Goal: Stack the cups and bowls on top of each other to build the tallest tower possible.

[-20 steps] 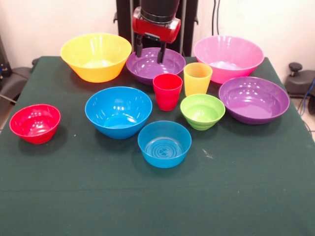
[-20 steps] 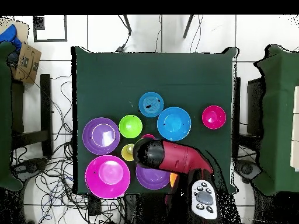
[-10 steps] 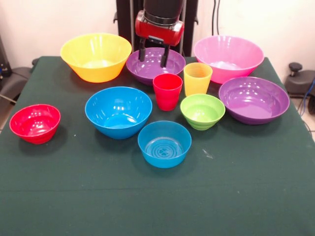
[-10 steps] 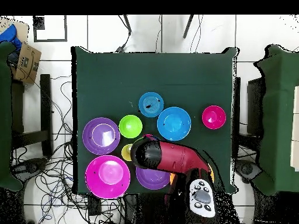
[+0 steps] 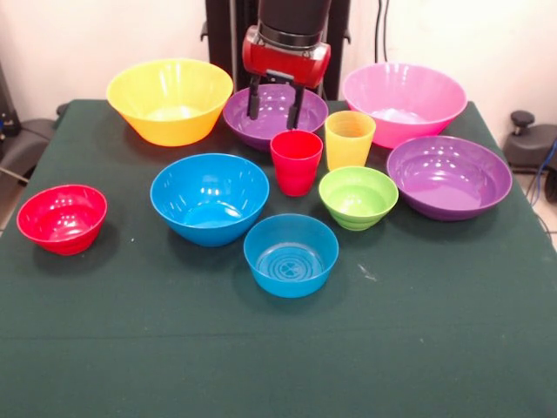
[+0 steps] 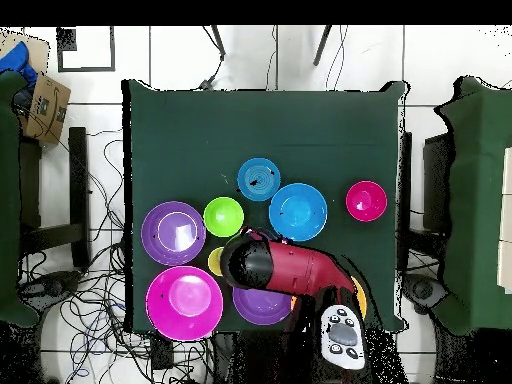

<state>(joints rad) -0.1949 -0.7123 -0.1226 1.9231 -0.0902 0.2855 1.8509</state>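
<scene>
1. End effector (image 5: 273,108): fingers apart, empty, hovering above red cup (image 5: 296,162), before rear purple bowl (image 5: 275,113).
2. Cups, bowls: all separate on bench (image 5: 435,331); nothing stacked.
3. Step: likely approach; next, descend and grip cup rim.

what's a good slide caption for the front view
Open gripper hovers over the red cup in front of a purple bowl; nothing stacked yet.
</scene>
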